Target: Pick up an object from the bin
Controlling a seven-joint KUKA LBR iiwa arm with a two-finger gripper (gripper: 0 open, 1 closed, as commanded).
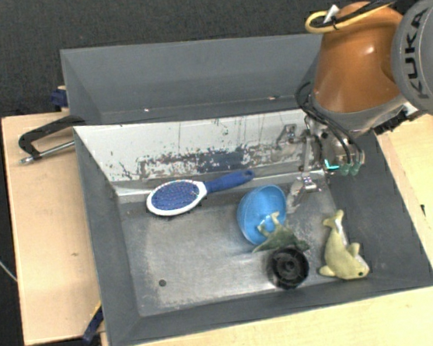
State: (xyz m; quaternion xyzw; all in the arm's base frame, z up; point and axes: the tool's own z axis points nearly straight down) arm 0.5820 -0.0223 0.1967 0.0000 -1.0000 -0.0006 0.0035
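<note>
My gripper (303, 186) hangs over the right part of the bin, its fingertips just right of a blue bowl-shaped cup (260, 211) that lies on its side. Nothing shows between the fingers, which look slightly parted. Below the gripper lies a pale yellow-green toy dolphin (341, 252). Just under the cup are a small green toy (278, 238) and, in front of it, a black round wheel-like thing (288, 267).
A blue hairbrush (191, 192) with a white rim lies along the back wall to the left, handle pointing right. The arm with its orange cover comes in from the upper right. Bare bin floor stretches across the left half.
</note>
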